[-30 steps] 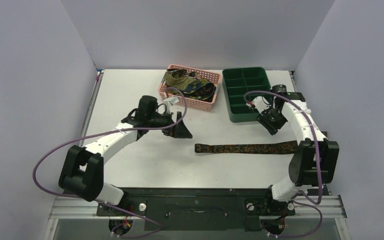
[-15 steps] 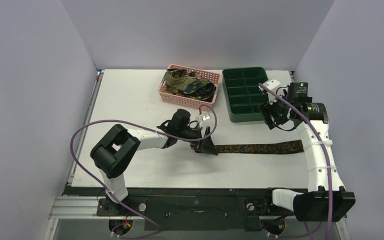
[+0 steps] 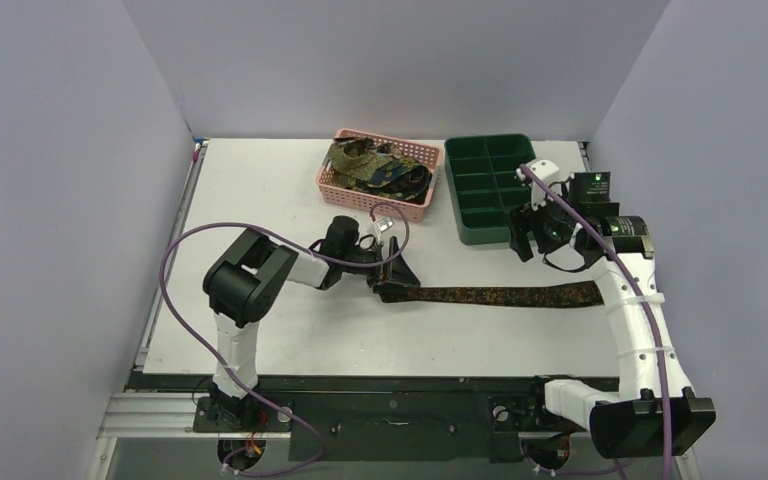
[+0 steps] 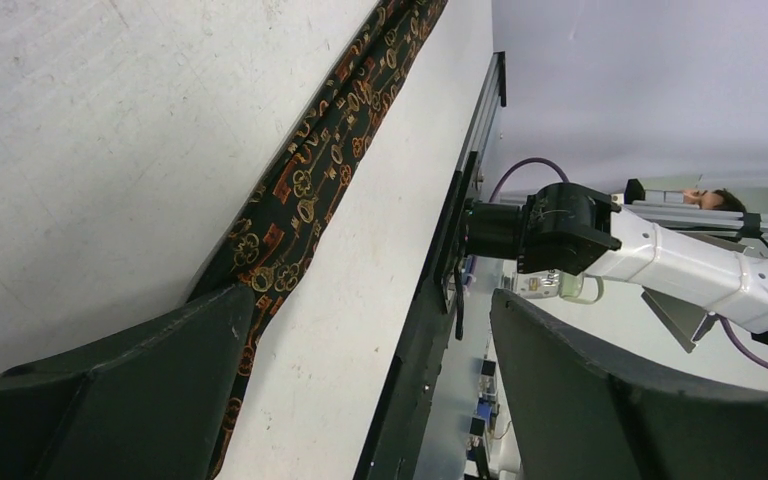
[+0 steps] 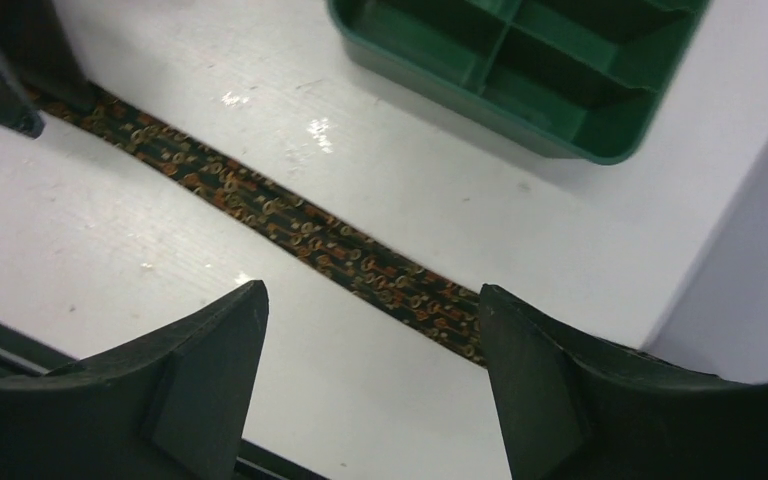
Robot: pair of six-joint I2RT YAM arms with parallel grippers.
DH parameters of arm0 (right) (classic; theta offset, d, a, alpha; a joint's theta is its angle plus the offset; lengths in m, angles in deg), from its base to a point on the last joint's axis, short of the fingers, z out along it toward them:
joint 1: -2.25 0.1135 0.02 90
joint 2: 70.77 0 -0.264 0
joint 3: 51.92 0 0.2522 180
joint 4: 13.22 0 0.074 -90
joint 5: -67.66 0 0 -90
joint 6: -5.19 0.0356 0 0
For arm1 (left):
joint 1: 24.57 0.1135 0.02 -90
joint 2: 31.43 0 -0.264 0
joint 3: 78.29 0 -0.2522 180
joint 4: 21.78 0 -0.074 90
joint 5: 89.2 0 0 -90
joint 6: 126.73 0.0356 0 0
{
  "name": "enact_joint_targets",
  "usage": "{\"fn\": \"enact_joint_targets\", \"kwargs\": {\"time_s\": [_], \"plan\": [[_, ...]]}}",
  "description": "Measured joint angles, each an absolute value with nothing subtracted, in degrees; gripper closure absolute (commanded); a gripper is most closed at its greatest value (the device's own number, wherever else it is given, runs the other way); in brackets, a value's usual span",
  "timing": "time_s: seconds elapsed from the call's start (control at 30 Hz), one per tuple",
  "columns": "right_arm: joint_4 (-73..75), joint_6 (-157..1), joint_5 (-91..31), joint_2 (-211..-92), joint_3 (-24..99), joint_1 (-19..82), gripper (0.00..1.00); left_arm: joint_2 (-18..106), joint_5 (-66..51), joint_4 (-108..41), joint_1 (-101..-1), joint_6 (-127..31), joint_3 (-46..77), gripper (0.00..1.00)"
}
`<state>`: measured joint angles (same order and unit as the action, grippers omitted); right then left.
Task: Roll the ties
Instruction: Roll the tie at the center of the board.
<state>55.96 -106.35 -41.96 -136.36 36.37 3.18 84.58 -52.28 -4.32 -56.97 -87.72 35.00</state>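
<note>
Now the left end of the flat tie (image 3: 500, 296) is touched by the wide-open left gripper (image 3: 392, 272); the right gripper (image 3: 522, 240) is wide too. Pinching is needed next.

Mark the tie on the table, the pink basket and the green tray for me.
tie on the table (image 3: 500, 296), top view, middle of the strip.
pink basket (image 3: 345, 194), top view, near wall.
green tray (image 3: 482, 233), top view, near wall.
</note>
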Motion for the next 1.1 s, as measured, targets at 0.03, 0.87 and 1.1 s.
{"fn": "enact_joint_targets", "kwargs": {"time_s": [0.03, 0.87, 1.1], "plan": [[56.3, -105.9, -42.9, -136.4, 35.6, 3.9, 0.29, 84.8, -52.5, -3.6, -56.8, -88.1, 35.3, 0.11], [57.0, -97.9, -46.7, -138.7, 29.5, 6.5, 0.28, 78.2, -53.1, 5.6, -58.6, -99.5, 40.2, 0.05], [57.2, -97.7, -46.6, -138.1, 29.0, 6.7, 0.28, 85.0, -52.4, 7.8, -56.8, -102.2, 41.6, 0.04]]}}
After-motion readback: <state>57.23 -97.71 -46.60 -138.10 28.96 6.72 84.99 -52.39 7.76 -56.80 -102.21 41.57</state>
